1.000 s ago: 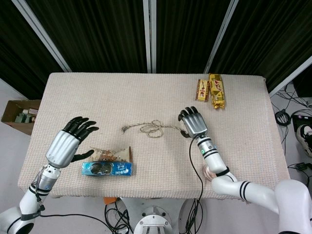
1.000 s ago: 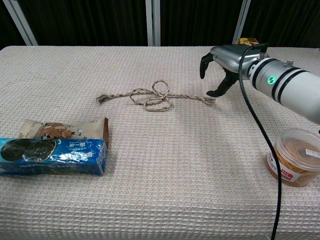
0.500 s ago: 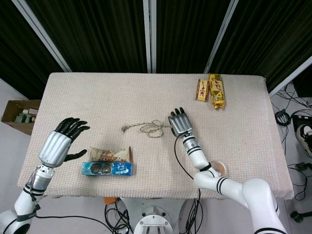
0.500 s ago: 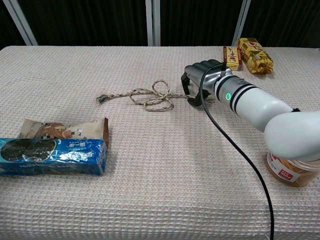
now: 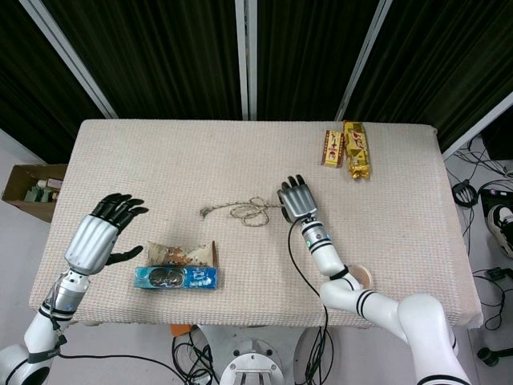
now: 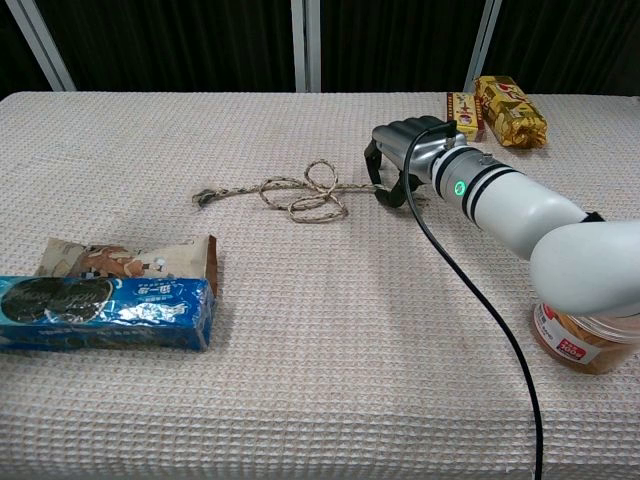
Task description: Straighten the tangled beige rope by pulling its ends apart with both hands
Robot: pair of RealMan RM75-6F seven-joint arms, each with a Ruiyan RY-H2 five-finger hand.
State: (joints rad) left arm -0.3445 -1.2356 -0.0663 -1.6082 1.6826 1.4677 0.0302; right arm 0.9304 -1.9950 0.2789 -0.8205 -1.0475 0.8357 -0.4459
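The beige rope point(image 5: 244, 212) point(image 6: 300, 193) lies on the table mid-way across, with a loose tangle of loops near its right part and its frayed left end free. My right hand point(image 5: 296, 200) point(image 6: 403, 158) sits palm down over the rope's right end. Its fingers point(image 6: 373, 167) curl to the cloth around that end, which is hidden under the hand, so a grip does not show. My left hand point(image 5: 103, 236) hovers with its fingers spread, holding nothing, over the table's left edge and well away from the rope. It appears only in the head view.
A blue cookie pack point(image 5: 176, 277) point(image 6: 100, 312) and a snack bag point(image 5: 186, 255) point(image 6: 130, 258) lie at front left. Yellow snack packs point(image 5: 349, 149) point(image 6: 500, 110) lie at the back right. A round tub point(image 6: 588, 325) stands at front right. A black cable point(image 6: 470, 300) trails from my right arm.
My right hand moved left onto the rope's right end, then barely shifted over the last half second. My left hand drew back toward the table's left edge. The rope has not moved.
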